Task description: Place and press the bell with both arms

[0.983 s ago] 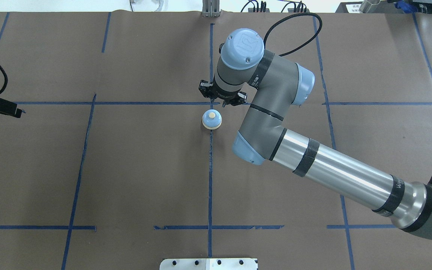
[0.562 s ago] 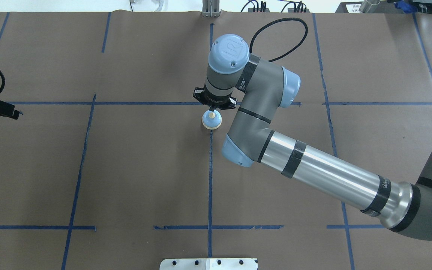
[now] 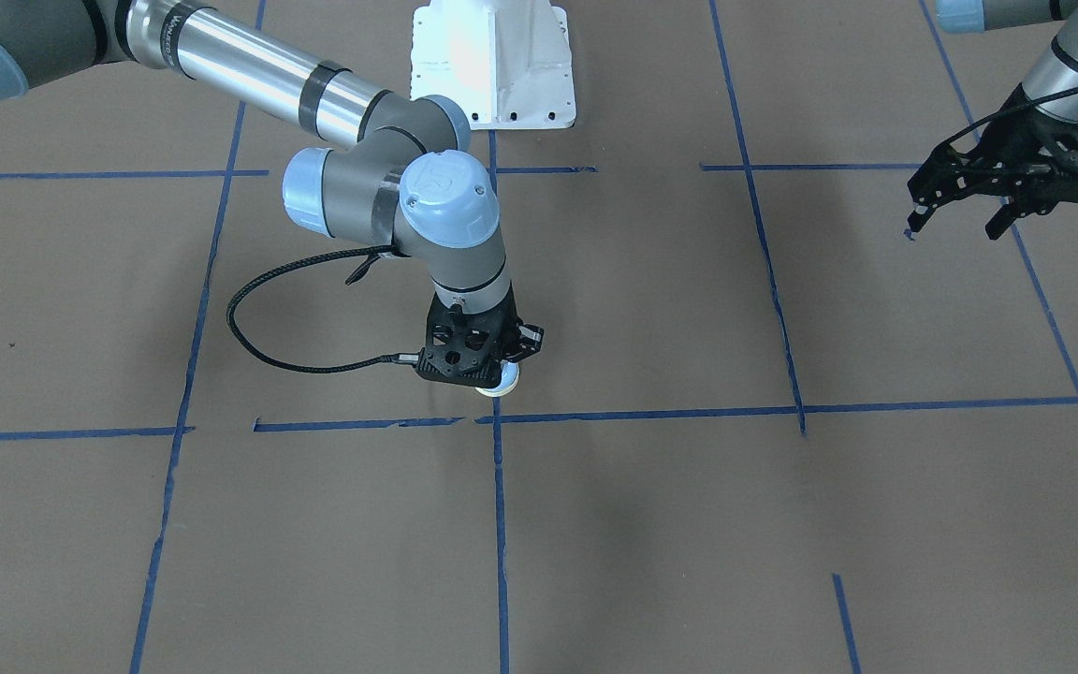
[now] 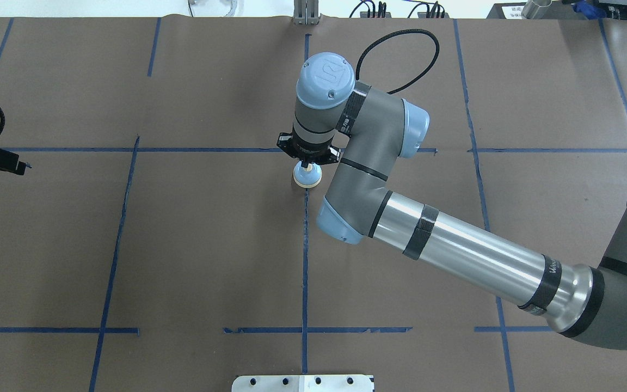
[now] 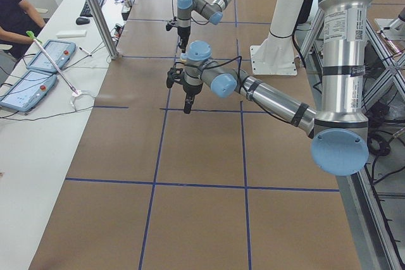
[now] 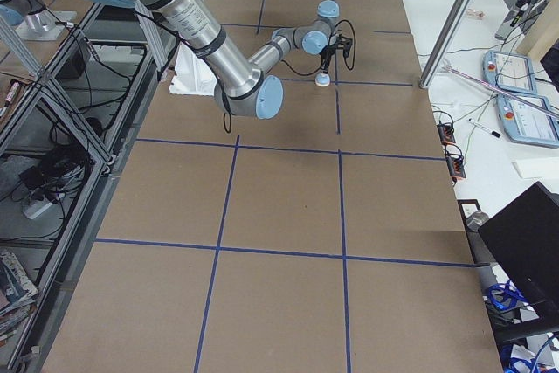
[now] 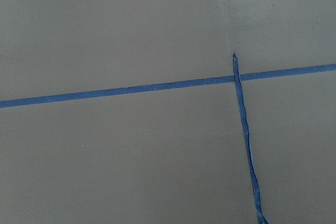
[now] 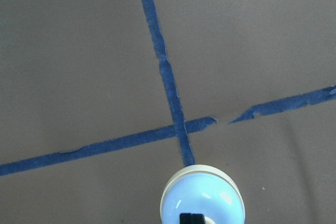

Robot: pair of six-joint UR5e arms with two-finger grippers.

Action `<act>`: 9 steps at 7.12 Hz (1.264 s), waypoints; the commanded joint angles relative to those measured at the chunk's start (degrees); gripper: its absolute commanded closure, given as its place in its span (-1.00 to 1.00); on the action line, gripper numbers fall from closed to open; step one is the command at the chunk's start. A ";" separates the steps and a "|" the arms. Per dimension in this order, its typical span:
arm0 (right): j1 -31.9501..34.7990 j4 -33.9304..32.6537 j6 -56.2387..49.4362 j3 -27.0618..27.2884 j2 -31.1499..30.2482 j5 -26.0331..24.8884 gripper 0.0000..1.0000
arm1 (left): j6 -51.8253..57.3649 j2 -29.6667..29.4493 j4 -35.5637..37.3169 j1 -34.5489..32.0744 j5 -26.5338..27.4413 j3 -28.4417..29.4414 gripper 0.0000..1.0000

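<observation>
Light-blue, the bell [image 4: 307, 177] stands upright on the brown paper [image 4: 183, 245], just beside the tape cross [image 8: 178, 127] at mid-table, so placing looks done. My right gripper [image 8: 190, 219] points straight down over it, its 2 fingers together, tips at the cream button [image 4: 307, 171]. Whether the button is fully down I cannot tell. My left gripper [image 3: 954, 227] hangs well apart, fingers spread, holding nothing. I judge its press is what remains.
</observation>
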 commanded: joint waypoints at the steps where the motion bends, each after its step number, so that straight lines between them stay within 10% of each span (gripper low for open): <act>1: -0.01 -0.98 -0.03 0.15 -0.04 1.65 1.00 | -0.24 0.08 -0.02 0.01 0.01 -0.05 -1.00; 9: -0.97 -1.59 0.76 0.06 -0.39 0.17 1.00 | -0.33 0.78 -0.20 0.01 -0.08 -0.40 -1.00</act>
